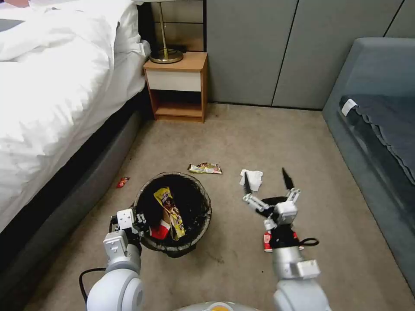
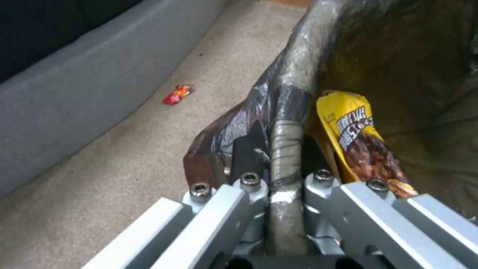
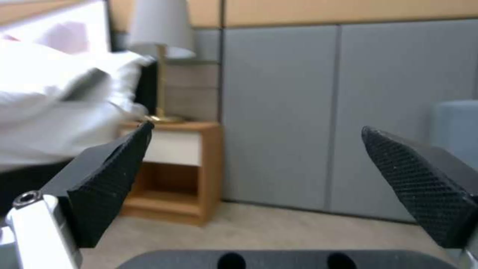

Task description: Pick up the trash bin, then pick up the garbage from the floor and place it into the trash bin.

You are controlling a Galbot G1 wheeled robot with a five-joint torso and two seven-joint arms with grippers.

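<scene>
The trash bin point(image 1: 208, 214), lined with a dark bag, is at the lower left of the head view, over the carpet. My left gripper point(image 1: 137, 221) is shut on its left rim; the left wrist view shows that gripper point(image 2: 282, 151) clamped over the bagged rim point(image 2: 295, 84). Inside lie a yellow snack wrapper point(image 1: 169, 206) point(image 2: 354, 129) and a red one point(image 1: 159, 231). On the floor are a gold wrapper point(image 1: 205, 168), a white tissue wad point(image 1: 253, 179), a small red wrapper point(image 1: 122, 182) point(image 2: 178, 94) and a red packet point(image 1: 267, 241). My right gripper point(image 1: 265, 178) point(image 3: 264, 179) hangs open and empty beside the tissue.
A bed with white bedding point(image 1: 56, 86) and a grey base runs along the left. A wooden nightstand point(image 1: 177, 86) point(image 3: 171, 168) with a brass lamp stands at the back. A grey sofa point(image 1: 376, 129) bounds the right. Grey wall panels point(image 1: 259, 47) close the far side.
</scene>
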